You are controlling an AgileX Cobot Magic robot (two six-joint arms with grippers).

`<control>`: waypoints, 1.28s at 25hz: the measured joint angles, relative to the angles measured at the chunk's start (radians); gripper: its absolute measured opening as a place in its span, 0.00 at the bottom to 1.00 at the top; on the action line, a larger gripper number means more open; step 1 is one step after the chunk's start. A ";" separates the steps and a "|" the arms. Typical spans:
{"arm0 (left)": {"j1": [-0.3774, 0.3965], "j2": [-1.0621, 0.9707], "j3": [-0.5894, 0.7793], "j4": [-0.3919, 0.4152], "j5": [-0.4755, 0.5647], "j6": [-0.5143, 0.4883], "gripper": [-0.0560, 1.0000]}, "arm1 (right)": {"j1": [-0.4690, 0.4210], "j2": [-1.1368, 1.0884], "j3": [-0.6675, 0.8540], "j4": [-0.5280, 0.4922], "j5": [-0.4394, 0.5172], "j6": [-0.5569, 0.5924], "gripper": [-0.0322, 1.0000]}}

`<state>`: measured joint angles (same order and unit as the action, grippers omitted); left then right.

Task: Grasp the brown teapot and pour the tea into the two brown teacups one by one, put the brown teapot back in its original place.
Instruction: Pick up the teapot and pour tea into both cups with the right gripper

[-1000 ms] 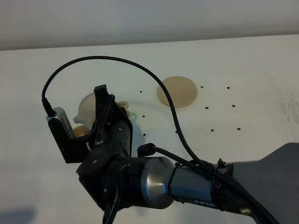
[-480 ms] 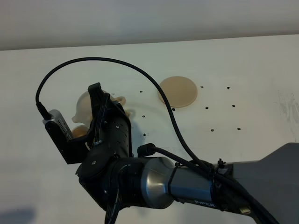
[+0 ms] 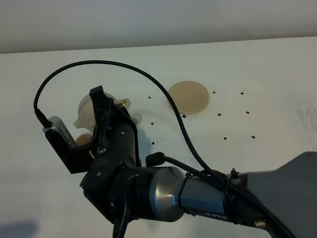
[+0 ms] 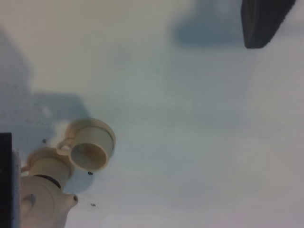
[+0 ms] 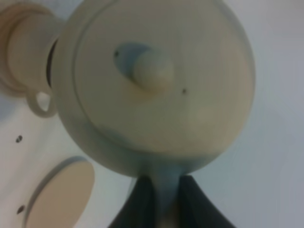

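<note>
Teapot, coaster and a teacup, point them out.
Teapot [image 5: 156, 90]: right wrist view, lid.
Coaster [image 3: 188, 97]: exterior high view, top face.
Teacup [image 4: 89, 153]: left wrist view, inner bowl.

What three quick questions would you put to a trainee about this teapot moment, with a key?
1. True or false: the brown teapot stands on the round coaster.
2. The right gripper is: A open above a cup; B shut on the brown teapot's handle; C shut on nothing.
3. How many teacups does the left wrist view show?
Key: 1 false, it is held away from the coaster, near the cups; 2 B; 3 two.
</note>
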<state>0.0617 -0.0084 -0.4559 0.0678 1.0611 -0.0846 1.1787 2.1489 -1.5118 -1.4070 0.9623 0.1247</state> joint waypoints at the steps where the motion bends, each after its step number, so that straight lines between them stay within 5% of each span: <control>1: 0.000 0.000 0.000 0.000 0.000 0.000 0.46 | 0.000 0.000 0.000 -0.002 -0.001 0.000 0.13; 32: 0.000 0.000 0.000 0.000 0.000 0.000 0.46 | 0.000 0.000 0.000 -0.047 -0.002 -0.125 0.13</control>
<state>0.0617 -0.0084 -0.4559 0.0678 1.0611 -0.0846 1.1787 2.1489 -1.5118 -1.4543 0.9603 0.0000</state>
